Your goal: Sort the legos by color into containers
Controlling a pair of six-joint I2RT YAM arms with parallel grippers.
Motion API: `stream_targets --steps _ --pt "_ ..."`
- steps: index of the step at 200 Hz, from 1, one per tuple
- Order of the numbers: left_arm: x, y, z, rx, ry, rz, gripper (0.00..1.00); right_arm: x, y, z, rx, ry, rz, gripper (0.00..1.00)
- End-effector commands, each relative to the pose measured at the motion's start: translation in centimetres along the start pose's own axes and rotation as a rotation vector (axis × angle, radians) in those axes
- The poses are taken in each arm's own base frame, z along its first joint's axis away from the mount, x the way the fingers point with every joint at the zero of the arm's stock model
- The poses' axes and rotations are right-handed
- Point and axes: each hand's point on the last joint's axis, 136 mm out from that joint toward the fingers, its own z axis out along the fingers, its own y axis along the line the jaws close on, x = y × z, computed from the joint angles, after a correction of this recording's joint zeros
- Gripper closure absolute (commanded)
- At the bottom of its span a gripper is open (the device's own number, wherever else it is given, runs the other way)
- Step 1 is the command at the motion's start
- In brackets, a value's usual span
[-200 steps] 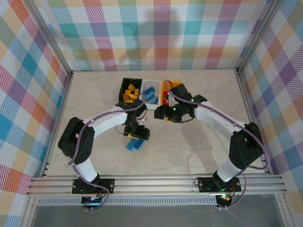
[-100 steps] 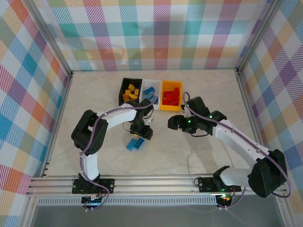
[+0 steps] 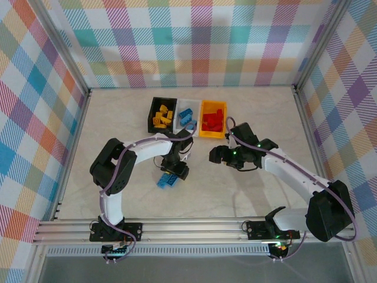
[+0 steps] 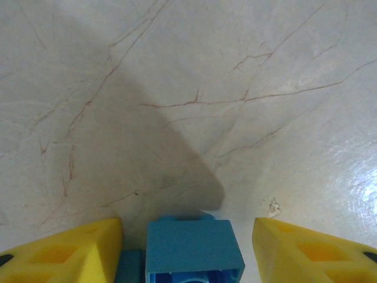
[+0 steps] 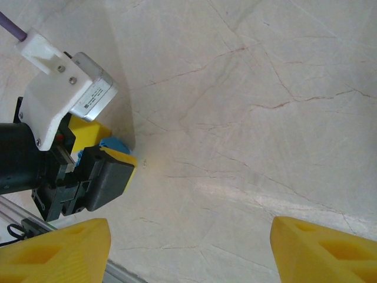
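The left claw (image 4: 187,227) straddles a blue brick (image 4: 194,250), spread, with gaps either side. The right claw (image 5: 189,236) hangs spread over the table (image 5: 265,88).

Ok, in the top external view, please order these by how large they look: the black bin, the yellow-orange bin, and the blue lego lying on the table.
1. The black bin and the yellow-orange bin: they look alike in size, so I do not rank them.
2. The loose blue lego: clearly smallest, far smaller than either bin.
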Motion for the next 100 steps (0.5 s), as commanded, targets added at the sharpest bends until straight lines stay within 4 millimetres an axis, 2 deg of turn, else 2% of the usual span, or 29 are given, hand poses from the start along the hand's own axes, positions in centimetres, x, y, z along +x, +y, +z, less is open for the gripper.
stream_targets --steps 1,14,33,66,100 --pt "2.1 0.5 -0.1 -0.036 0.049 0.017 0.4 -0.2 0.0 0.2 -0.016 -0.015 0.02 0.28" --pt "2.3 0.6 0.1 -0.037 0.054 0.018 0.43 -0.3 0.0 0.3 -0.015 -0.019 0.026 0.27" --pt "2.3 0.7 0.3 -0.041 0.048 0.014 0.55 -0.5 0.0 0.2 -0.009 -0.028 0.032 0.27" --pt "2.3 1.0 0.6 -0.056 0.044 0.014 0.61 -0.7 0.0 0.0 0.002 -0.033 0.035 0.27" --pt "1.2 1.1 0.1 -0.065 0.019 0.013 0.67 -1.0 0.0 -0.3 0.008 -0.049 0.04 0.27"
